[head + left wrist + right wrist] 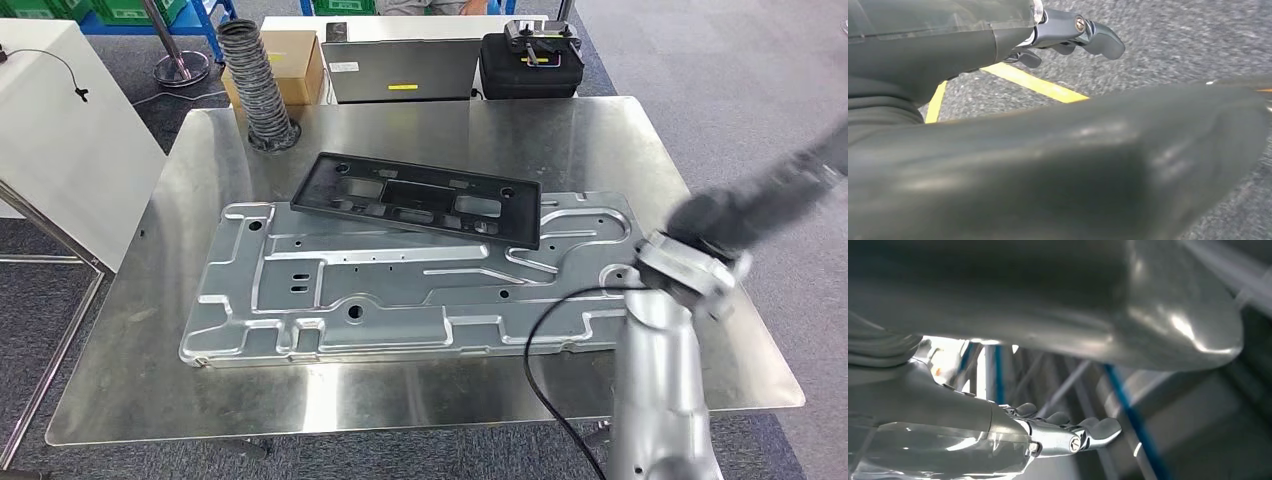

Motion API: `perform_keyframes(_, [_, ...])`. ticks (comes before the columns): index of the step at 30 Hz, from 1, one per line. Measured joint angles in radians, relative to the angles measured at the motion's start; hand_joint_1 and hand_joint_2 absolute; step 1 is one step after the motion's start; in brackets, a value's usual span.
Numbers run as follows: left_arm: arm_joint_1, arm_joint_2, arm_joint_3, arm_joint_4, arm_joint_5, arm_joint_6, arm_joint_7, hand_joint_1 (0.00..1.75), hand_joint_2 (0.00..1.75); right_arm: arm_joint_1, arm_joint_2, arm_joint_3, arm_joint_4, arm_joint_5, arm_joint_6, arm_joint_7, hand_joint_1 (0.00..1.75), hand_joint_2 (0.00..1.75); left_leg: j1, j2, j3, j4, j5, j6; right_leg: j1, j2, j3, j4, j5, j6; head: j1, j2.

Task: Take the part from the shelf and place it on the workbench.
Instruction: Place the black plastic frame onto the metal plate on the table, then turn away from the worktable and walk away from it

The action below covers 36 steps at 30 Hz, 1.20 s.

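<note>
My black rectangular plastic frame (420, 197) rests propped on the large stamped grey metal panel (400, 290) mid-surface (150, 390); my right robot hand (1068, 432), loosely spread and holding nothing, hangs clear at the right.

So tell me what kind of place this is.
Probably a factory or workshop floor: a steel workbench carrying a stamped metal panel and black plastic frame, green bins behind, yellow floor tape.
</note>
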Motion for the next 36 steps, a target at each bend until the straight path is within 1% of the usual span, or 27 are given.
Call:
perform_keyframes(1, [0.005,-0.002,0.003,0.0,0.001,0.0,0.0,0.0,0.0,0.055,-0.003,-0.038,-0.077,0.001,0.0,-0.001,0.0,0.0,0.003,0.0,0.001,0.003,0.008,-0.004,-0.002,0.001,0.0,0.003,-0.003,0.002,0.0,0.0])
perform_keyframes(2, [0.008,-0.003,0.005,0.0,0.001,0.0,0.0,0.0,0.0,0.099,-0.005,-0.072,-0.146,0.002,0.0,-0.001,0.0,0.0,0.005,0.001,0.023,-0.035,0.035,-0.006,-0.004,0.004,0.0,0.007,-0.006,0.006,0.0,0.0])
perform_keyframes(3, [0.01,-0.003,0.008,0.0,0.002,0.0,0.0,0.0,0.0,0.133,-0.007,-0.1,-0.201,0.003,0.0,-0.001,0.0,0.0,0.008,0.001,0.059,-0.102,0.07,-0.008,-0.006,0.009,0.0,0.012,-0.01,0.01,0.0,0.0])
perform_keyframes(4, [0.01,-0.004,0.009,0.0,0.002,0.0,0.0,0.0,0.0,0.158,-0.008,-0.122,-0.248,0.004,0.0,-0.002,0.0,0.0,0.009,0.0,0.096,-0.17,0.094,-0.008,-0.007,0.013,0.0,0.019,-0.014,0.015,-0.001,0.0])
perform_keyframes(5, [0.007,-0.004,0.011,0.0,0.002,-0.001,-0.001,0.0,0.0,0.177,-0.01,-0.139,-0.286,0.004,0.0,-0.002,0.0,0.0,0.009,0.0,0.123,-0.222,0.109,-0.003,-0.007,0.018,-0.002,0.025,-0.018,0.02,0.0,0.0])
perform_keyframes(6, [0.005,-0.004,0.011,0.0,0.002,-0.001,-0.001,0.0,0.0,0.192,-0.013,-0.153,-0.317,0.004,0.001,-0.002,0.0,0.0,0.008,-0.001,0.137,-0.25,0.111,0.002,-0.006,0.021,-0.004,0.03,-0.02,0.026,0.001,0.0])
perform_keyframes(9, [0.001,-0.006,0.012,0.0,0.002,-0.001,-0.002,0.0,0.0,0.227,-0.018,-0.182,-0.383,0.006,0.001,-0.001,0.0,0.0,0.003,-0.001,0.14,-0.259,0.11,0.024,-0.008,0.025,-0.007,0.033,-0.019,0.042,0.002,0.0])
perform_keyframes(10, [0.0,-0.007,0.012,0.0,0.001,-0.001,-0.001,0.0,0.0,0.236,-0.018,-0.189,-0.396,0.007,0.001,-0.001,0.0,0.0,0.003,0.0,0.141,-0.262,0.113,0.031,-0.01,0.024,-0.009,0.04,-0.027,0.047,0.003,0.0])
perform_keyframes(11, [-0.001,-0.008,0.012,0.0,-0.001,-0.001,-0.001,0.0,0.0,0.247,-0.019,-0.195,-0.407,0.007,0.001,-0.001,0.0,0.0,0.004,0.001,0.142,-0.265,0.116,0.037,-0.011,0.024,-0.018,0.064,-0.044,0.051,0.005,0.0])
perform_keyframes(12, [-0.002,-0.009,0.013,0.0,-0.003,-0.001,0.0,0.0,0.0,0.262,-0.019,-0.201,-0.417,0.005,0.001,-0.001,0.0,0.0,0.006,0.001,0.142,-0.267,0.119,0.042,-0.013,0.023,-0.036,0.106,-0.071,0.055,0.006,0.0])
perform_keyframes(14, [-0.003,-0.009,0.018,0.0,-0.009,-0.003,0.001,0.0,0.0,0.311,-0.019,-0.217,-0.439,-0.006,0.001,-0.001,0.0,0.0,0.004,0.001,0.139,-0.266,0.123,0.047,-0.014,0.023,-0.092,0.234,-0.138,0.061,0.009,0.0])
perform_keyframes(15, [-0.003,-0.009,0.022,0.0,-0.011,-0.005,0.002,0.0,0.0,0.339,-0.019,-0.225,-0.449,-0.011,0.001,-0.001,0.0,0.0,0.003,0.001,0.137,-0.265,0.124,0.048,-0.015,0.023,-0.114,0.284,-0.157,0.062,0.009,0.0])
perform_keyframes(16, [-0.002,-0.009,0.025,0.0,-0.013,-0.006,0.002,0.0,0.0,0.366,-0.019,-0.233,-0.459,-0.015,0.001,-0.001,0.0,0.0,0.002,0.001,0.134,-0.263,0.125,0.049,-0.015,0.023,-0.12,0.302,-0.159,0.062,0.01,0.0])
perform_keyframes(17, [-0.002,-0.01,0.027,0.0,-0.013,-0.008,0.002,0.0,0.0,0.39,-0.019,-0.242,-0.467,-0.015,0.001,-0.001,0.0,0.0,0.0,0.001,0.132,-0.26,0.126,0.049,-0.015,0.023,-0.106,0.281,-0.143,0.06,0.01,0.0])
perform_keyframes(20, [-0.004,-0.011,0.028,0.0,-0.013,-0.016,0.001,0.0,0.0,0.446,-0.018,-0.264,-0.485,0.002,0.001,-0.001,0.0,0.0,-0.004,0.0,0.128,-0.255,0.128,0.044,-0.011,0.023,-0.005,0.091,-0.063,0.045,0.01,0.0])
perform_keyframes(21, [-0.005,-0.012,0.028,0.0,-0.013,-0.019,0.001,0.0,0.0,0.46,-0.018,-0.27,-0.488,0.007,0.001,-0.001,0.0,0.0,-0.004,0.0,0.127,-0.256,0.131,0.039,-0.008,0.023,0.014,0.051,-0.049,0.04,0.011,0.0])
perform_keyframes(23, [-0.008,-0.012,0.028,0.0,-0.013,-0.023,0.001,0.0,0.0,0.493,-0.015,-0.286,-0.491,0.014,0.001,-0.001,0.0,0.0,-0.005,0.0,0.126,-0.259,0.137,0.027,-0.002,0.023,0.018,0.036,-0.038,0.034,0.011,0.0])
perform_keyframes(25, [-0.01,-0.012,0.028,0.0,-0.014,-0.025,0.001,0.0,0.0,0.526,-0.01,-0.307,-0.492,0.01,0.001,-0.001,0.0,0.0,-0.005,-0.001,0.124,-0.26,0.139,0.016,-0.006,0.021,0.013,0.03,-0.027,0.025,0.011,0.0])
perform_keyframes(26, [-0.01,-0.012,0.028,0.0,-0.015,-0.026,0.001,0.0,0.0,0.541,-0.005,-0.318,-0.491,0.005,0.001,-0.001,0.0,0.0,-0.006,-0.001,0.117,-0.247,0.122,0.012,-0.009,0.019,0.008,0.024,-0.019,0.018,0.011,0.0])
perform_keyframes(27, [-0.01,-0.012,0.028,0.0,-0.017,-0.027,0.002,0.0,0.0,0.556,0.0,-0.33,-0.49,-0.005,0.001,-0.001,0.0,0.0,-0.006,-0.001,0.104,-0.216,0.092,0.009,-0.011,0.017,0.001,0.018,-0.008,0.012,0.009,0.0])
perform_keyframes(29, [-0.011,-0.013,0.03,0.0,-0.02,-0.027,0.003,0.0,0.0,0.593,0.012,-0.361,-0.475,-0.033,0.001,0.002,0.0,0.0,-0.006,-0.001,0.066,-0.101,0.0,0.007,-0.01,0.014,-0.019,0.014,0.01,0.005,0.006,0.0])
perform_keyframes(30, [-0.01,-0.014,0.033,0.0,-0.021,-0.027,0.002,0.0,0.0,0.61,0.018,-0.381,-0.453,-0.047,0.001,0.006,0.0,0.0,-0.005,-0.001,0.051,-0.04,-0.037,0.005,-0.008,0.013,-0.032,0.015,0.018,0.004,0.006,0.0])
perform_keyframes(31, [-0.01,-0.014,0.035,0.0,-0.021,-0.026,0.001,0.0,0.0,0.622,0.024,-0.405,-0.423,-0.06,0.001,0.009,0.0,0.0,-0.005,0.0,0.05,-0.003,-0.057,0.005,-0.007,0.012,-0.044,0.017,0.027,0.004,0.006,0.0])
perform_keyframes(32, [-0.01,-0.015,0.037,0.0,-0.022,-0.025,0.0,0.0,0.0,0.631,0.029,-0.432,-0.387,-0.07,0.001,0.012,0.0,0.0,-0.005,0.0,0.067,-0.003,-0.059,0.005,-0.006,0.011,-0.057,0.02,0.035,0.006,0.006,0.0])
perform_keyframes(33, [-0.009,-0.016,0.038,0.0,-0.022,-0.025,-0.002,0.0,0.0,0.639,0.033,-0.457,-0.352,-0.079,0.001,0.012,0.0,0.0,-0.005,0.0,0.104,-0.045,-0.043,0.006,-0.006,0.011,-0.069,0.023,0.043,0.008,0.006,0.0])
perform_keyframes(35, [-0.01,-0.018,0.04,0.0,-0.022,-0.025,-0.009,0.0,0.0,0.65,0.038,-0.504,-0.276,-0.094,0.001,0.008,0.0,0.0,-0.005,-0.001,0.208,-0.197,-0.002,0.011,-0.006,0.011,-0.088,0.031,0.058,0.016,0.006,0.0])
perform_keyframes(36, [-0.011,-0.02,0.041,0.0,-0.022,-0.025,-0.013,0.0,0.0,0.651,0.039,-0.524,-0.234,-0.099,0.001,0.006,0.0,0.0,-0.007,-0.001,0.243,-0.255,0.012,0.016,-0.005,0.011,-0.093,0.033,0.065,0.022,0.007,0.0])
